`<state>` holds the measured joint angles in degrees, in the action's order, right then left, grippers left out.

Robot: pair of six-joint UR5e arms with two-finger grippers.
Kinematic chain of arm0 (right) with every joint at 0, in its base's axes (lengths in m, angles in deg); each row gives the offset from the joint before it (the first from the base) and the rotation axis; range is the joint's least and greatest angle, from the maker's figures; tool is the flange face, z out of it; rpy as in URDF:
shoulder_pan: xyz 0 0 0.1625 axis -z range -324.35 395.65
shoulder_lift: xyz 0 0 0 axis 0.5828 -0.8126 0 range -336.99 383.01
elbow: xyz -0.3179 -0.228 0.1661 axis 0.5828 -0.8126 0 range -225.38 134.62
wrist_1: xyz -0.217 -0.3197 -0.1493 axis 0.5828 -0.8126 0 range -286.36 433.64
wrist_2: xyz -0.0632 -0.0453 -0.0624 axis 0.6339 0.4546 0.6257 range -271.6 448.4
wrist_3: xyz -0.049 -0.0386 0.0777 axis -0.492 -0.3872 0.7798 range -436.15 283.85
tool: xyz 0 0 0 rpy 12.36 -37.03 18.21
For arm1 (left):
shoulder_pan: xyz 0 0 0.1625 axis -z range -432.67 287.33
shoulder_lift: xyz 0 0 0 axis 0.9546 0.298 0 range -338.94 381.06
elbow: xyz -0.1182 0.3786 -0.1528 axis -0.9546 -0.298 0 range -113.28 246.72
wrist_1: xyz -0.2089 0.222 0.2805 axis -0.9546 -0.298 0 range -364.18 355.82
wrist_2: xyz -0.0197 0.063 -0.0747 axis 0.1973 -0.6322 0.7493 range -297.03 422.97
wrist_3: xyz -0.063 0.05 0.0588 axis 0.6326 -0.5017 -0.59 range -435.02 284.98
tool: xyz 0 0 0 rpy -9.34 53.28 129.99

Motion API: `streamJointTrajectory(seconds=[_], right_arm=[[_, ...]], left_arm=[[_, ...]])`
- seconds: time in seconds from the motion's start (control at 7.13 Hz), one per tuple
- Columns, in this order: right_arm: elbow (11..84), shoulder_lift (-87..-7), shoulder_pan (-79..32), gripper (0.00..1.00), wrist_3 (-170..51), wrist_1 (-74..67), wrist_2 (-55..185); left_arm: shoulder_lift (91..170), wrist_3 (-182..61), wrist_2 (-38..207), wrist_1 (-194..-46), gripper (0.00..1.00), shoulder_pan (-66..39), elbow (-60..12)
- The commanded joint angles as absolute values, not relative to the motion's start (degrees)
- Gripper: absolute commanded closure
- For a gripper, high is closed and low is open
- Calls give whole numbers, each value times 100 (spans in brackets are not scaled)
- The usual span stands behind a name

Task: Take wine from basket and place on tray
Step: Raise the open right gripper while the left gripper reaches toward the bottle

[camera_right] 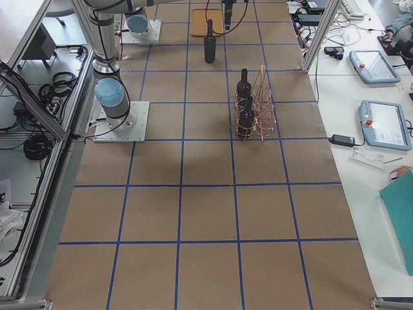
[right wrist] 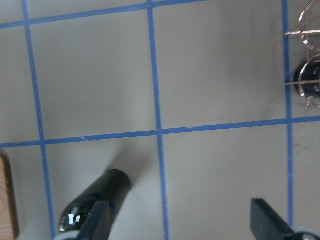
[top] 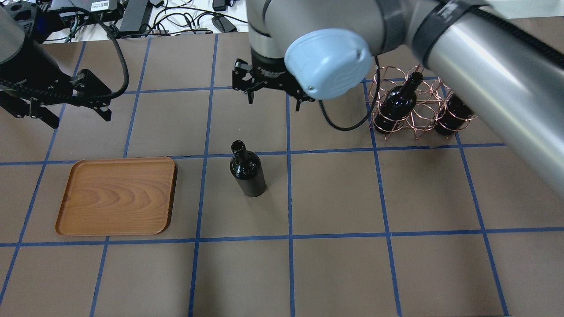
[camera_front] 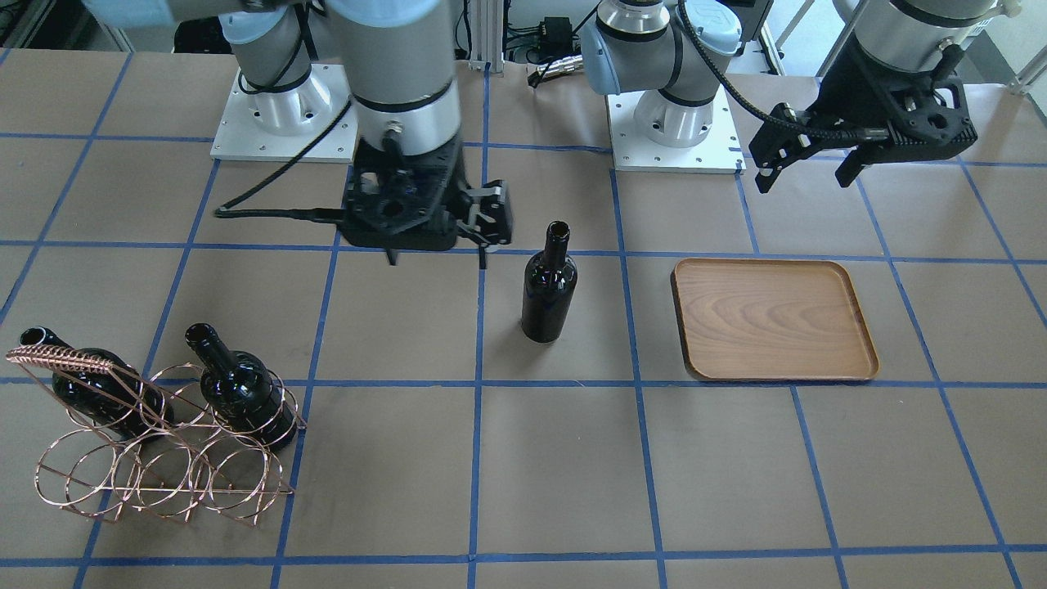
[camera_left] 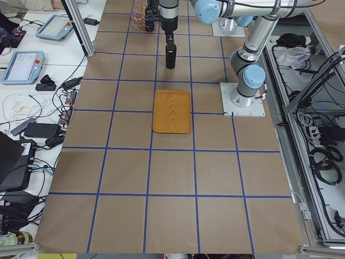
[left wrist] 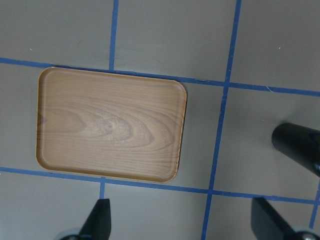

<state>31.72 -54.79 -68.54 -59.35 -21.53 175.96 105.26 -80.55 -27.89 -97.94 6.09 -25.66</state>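
Wine (top: 246, 174) is stood upright on the table (top: 335, 264), out of the basket (top: 418, 105) and not yet on the tray (top: 116, 196). It sits to one side of the left end effector (top: 79, 119), toward the robot's right. That one is spread wide and empty, w/ the tray beneath it. The right end effector (top: 274, 104) is likewise released and clear of the wine. Probable step: the body should be gripped squarely, lifted straight and set flat inside the rim, since glossy glass may slip.

The surface (camera_front: 556, 474) is brown, crossed by a blue tape grid. The wine (camera_front: 549, 286) is glossy near-black. The tray (camera_front: 773, 319) beside it shows warm brown wood grain, and the basket (camera_front: 164, 474) is rose-copper wire.
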Motion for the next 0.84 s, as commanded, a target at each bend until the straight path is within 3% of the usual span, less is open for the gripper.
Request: streamJointTrajectory(seconds=[0.0, 0.28, 0.7], right_arm=[[3248, -6160, -5519, 0, -7332, -1578, 17489], [3861, -6365, -5506, 0, -7685, -1442, 17768], [4039, -6585, -5602, 0, -7782, -1495, 18058]], left_arm=[[10596, -7776, -2702, -9569, 0, 1385, -2530], [10737, -7678, -2650, -9349, 0, 2196, -2565], [11114, -7459, -2641, -9008, 0, 2961, -2627]])
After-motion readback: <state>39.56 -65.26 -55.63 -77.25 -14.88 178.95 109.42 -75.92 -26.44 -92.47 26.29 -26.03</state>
